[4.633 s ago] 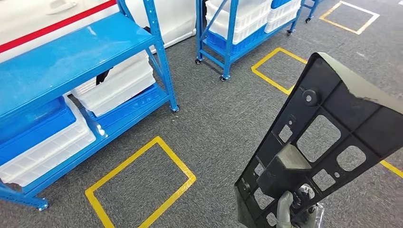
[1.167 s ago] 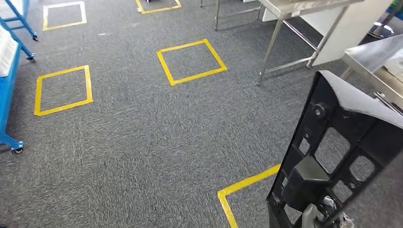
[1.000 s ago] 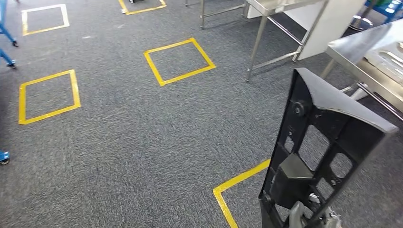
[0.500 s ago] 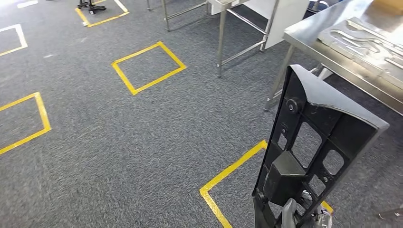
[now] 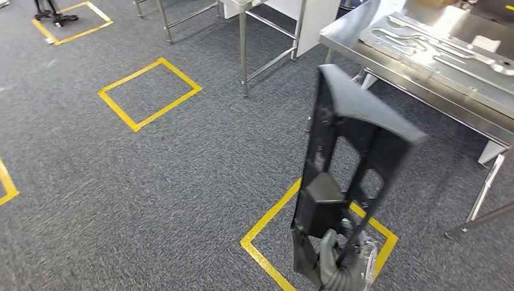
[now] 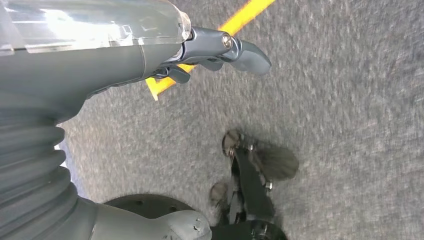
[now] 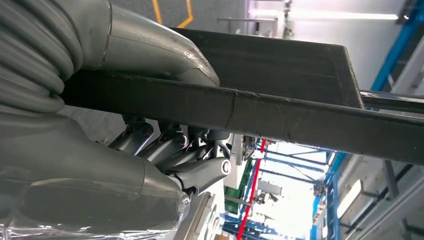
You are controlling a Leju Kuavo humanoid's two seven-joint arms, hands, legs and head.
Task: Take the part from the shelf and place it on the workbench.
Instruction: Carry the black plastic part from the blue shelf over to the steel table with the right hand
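part (image 5: 339, 176): black plastic panel w/ cutouts, held upright near workbench (image 5: 424, 66) front edge, not on it yet
right hand (image 5: 342, 270): clamped on part's lower end, thumb one side, fingers other
left hand (image 6: 220, 47): hanging over carpet, holding nothing, fingers apart
room: open grey carpet to left, yellow tape squares (image 5: 148, 92)
vs 0.5 s ago: bench closer, whole view swung

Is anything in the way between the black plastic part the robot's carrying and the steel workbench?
Nothing visible blocks it. The black plastic part, held upright in the right hand, is beside the stainless steel workbench, which bears a flat metal plate.
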